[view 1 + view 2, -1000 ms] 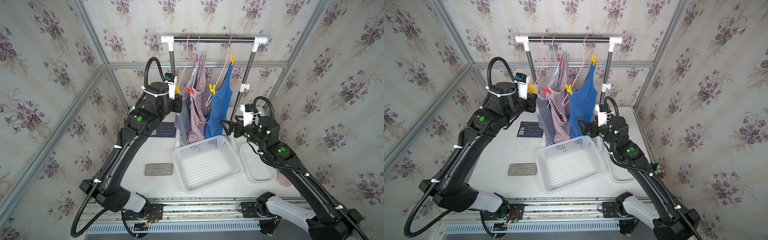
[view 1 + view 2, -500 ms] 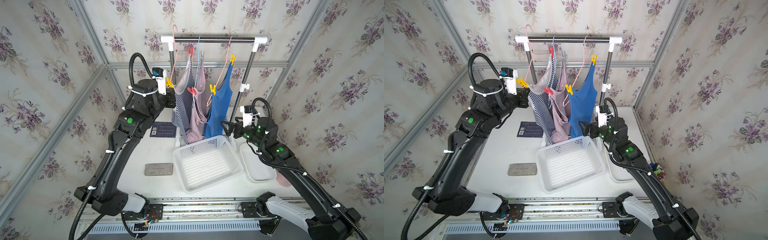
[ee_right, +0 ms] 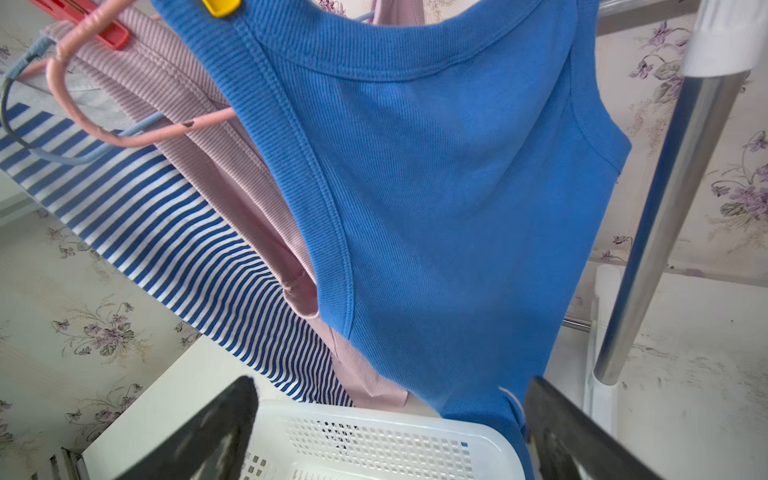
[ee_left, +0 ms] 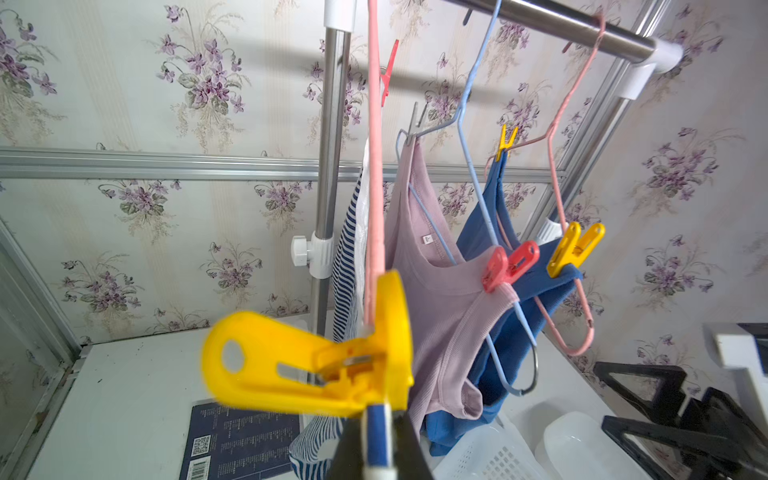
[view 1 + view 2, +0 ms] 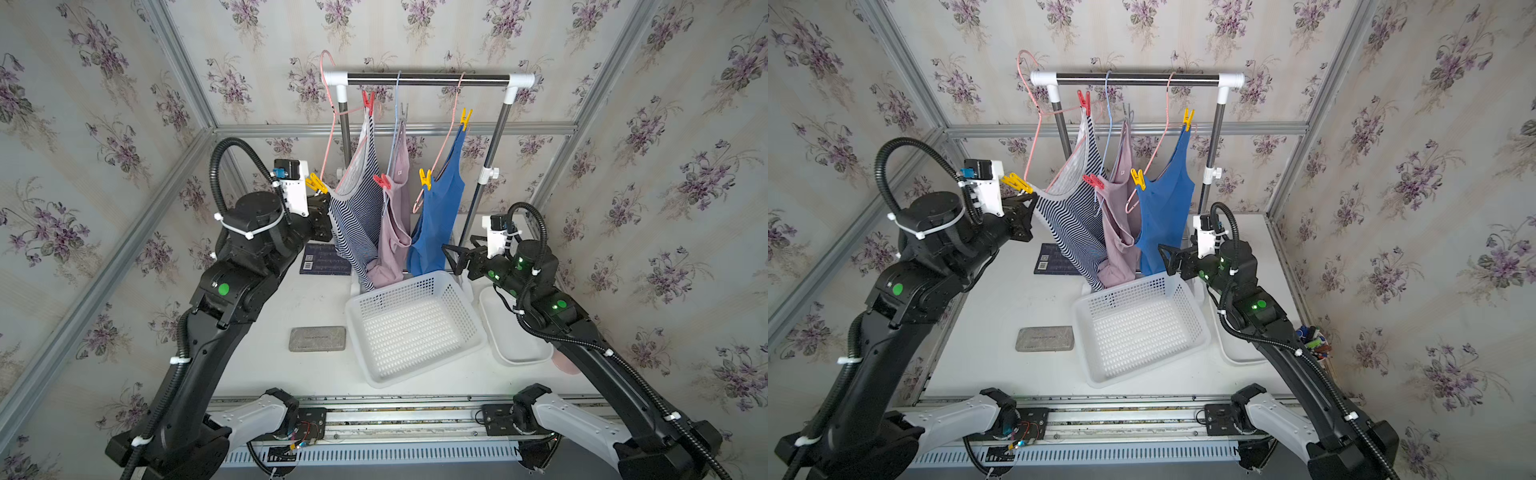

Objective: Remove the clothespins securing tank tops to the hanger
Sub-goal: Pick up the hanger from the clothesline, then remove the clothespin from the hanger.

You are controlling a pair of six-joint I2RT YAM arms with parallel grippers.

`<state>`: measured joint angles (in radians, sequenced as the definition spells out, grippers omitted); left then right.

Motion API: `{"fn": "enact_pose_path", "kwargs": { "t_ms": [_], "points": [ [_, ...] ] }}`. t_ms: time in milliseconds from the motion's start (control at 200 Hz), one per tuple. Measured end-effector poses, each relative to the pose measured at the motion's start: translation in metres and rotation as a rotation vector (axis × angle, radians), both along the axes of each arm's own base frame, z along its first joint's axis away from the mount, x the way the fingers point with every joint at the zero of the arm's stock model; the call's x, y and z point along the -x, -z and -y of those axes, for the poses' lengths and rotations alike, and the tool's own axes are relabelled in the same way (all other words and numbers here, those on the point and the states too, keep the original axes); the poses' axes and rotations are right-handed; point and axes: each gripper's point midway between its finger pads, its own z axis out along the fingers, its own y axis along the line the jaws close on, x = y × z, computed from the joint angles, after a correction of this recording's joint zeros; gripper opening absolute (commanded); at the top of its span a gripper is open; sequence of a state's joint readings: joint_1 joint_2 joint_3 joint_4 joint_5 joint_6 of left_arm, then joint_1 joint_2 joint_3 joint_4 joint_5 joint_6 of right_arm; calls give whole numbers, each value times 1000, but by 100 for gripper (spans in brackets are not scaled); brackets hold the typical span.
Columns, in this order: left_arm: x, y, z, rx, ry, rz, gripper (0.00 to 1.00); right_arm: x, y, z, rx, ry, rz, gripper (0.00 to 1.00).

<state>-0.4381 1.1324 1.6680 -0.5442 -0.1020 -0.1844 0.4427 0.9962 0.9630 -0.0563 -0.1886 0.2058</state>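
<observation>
Left fingers pinch striped tank top below yellow clothespin.

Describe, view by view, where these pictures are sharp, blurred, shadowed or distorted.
Left wrist view: the yellow clothespin is smeared at its handles, and the rail throws a shadow on the wallpaper. Right wrist view: the blue tank top shows crisp ribbing; the fingers are soft. In both top views the wide lens makes the frame posts lean outward.

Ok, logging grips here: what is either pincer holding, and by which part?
The left pincer is shut on the striped tank top, pinching its edge right next to the yellow clothespin. The right pincer is open, holding nothing.
</observation>
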Motion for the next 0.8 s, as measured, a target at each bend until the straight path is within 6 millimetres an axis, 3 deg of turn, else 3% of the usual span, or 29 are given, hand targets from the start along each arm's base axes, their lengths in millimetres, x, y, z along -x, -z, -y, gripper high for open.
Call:
{"fn": "enact_pose_path", "kwargs": {
  "t_ms": [195, 345, 799],
  "points": [
    [28, -13, -8, 32, 27, 62, 0, -1, 5, -3, -6, -12, 6, 100],
    [46, -12, -13, 40, 44, 73, 0, 1, 23, -5, 2, -26, -26, 100],
    [90, -38, -30, 73, 63, 154, 0, 21, 67, 5, -2, -19, -85, 100]
  ]
}}
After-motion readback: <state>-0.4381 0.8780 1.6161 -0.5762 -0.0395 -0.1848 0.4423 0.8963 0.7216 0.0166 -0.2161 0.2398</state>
